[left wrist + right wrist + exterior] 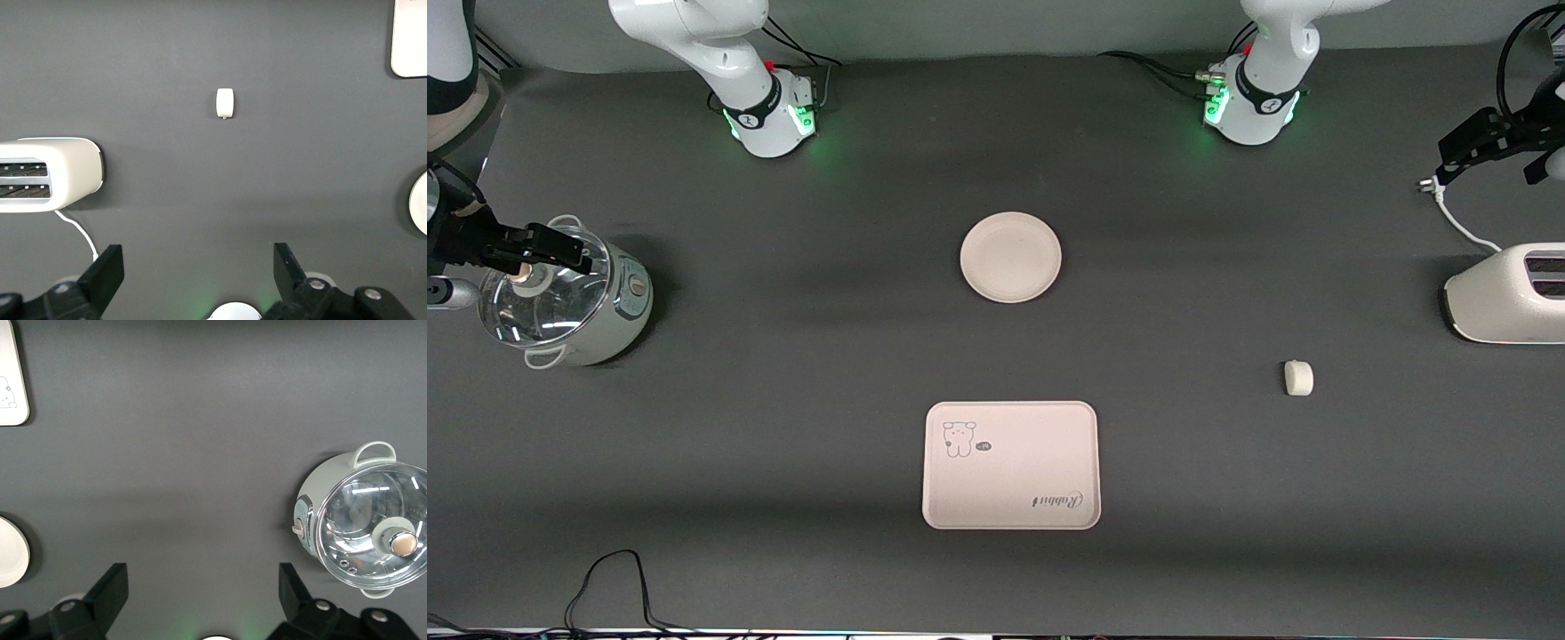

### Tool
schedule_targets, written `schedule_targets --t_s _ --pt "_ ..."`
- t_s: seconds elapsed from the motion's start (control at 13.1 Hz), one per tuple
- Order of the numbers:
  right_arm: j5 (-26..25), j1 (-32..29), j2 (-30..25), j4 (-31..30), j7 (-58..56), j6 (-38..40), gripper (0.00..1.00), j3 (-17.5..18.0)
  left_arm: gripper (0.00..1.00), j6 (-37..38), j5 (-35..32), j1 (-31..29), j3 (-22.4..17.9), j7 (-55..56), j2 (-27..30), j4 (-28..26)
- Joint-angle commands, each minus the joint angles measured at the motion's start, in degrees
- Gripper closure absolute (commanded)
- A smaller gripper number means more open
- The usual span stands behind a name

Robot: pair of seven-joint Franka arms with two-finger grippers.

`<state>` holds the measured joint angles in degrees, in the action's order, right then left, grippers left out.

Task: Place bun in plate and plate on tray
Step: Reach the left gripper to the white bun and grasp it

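The small off-white bun [1298, 378] lies on the dark table toward the left arm's end; it also shows in the left wrist view [225, 103]. The round cream-pink plate [1011, 257] sits empty mid-table, farther from the front camera than the printed rectangular tray [1011, 465], which is also empty. My left gripper [1494, 147] hangs open and empty above the toaster's end of the table, its fingers wide apart in the left wrist view [199, 267]. My right gripper [559, 251] hangs open and empty over the pot, as the right wrist view [203, 587] shows.
A white toaster [1507, 293] with a cord stands at the left arm's end. A pale green pot with a glass lid [569, 298] stands at the right arm's end. Cables lie along the table's near edge [605, 587].
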<state>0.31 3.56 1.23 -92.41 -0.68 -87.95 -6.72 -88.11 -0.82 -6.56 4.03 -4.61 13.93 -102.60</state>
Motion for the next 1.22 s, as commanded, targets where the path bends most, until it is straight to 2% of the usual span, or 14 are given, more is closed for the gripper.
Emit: schedule_targets --t_s 0.0,0.23,0.46,0.69,1.14 --pt "-1.5 0.9 -1.1 -1.4 -0.8 -0.9 0.00 -0.6 0.00 1.1 1.7 -0.3 0.0 -1.0 -0.7 1.2" --pt "-1.5 0.9 -1.1 -1.4 -0.8 -0.8 0.00 -0.6 0.00 0.7 1.8 -0.4 -0.1 -0.9 -1.5 1.0" --pt "-1.5 0.9 -1.1 -1.5 -0.8 -0.8 0.00 -0.6 0.00 -3.6 2.0 -0.4 -0.1 -1.0 -6.0 -0.2" --pt "-1.5 0.9 -1.1 -1.5 -0.8 -0.8 0.00 -0.6 0.00 -16.4 2.0 -0.5 -0.1 -1.0 -9.6 -6.9" --pt "-1.5 0.9 -1.1 -1.5 -0.8 -0.7 0.00 -0.6 0.00 -39.5 1.4 1.6 0.4 -1.0 -23.3 -14.4"
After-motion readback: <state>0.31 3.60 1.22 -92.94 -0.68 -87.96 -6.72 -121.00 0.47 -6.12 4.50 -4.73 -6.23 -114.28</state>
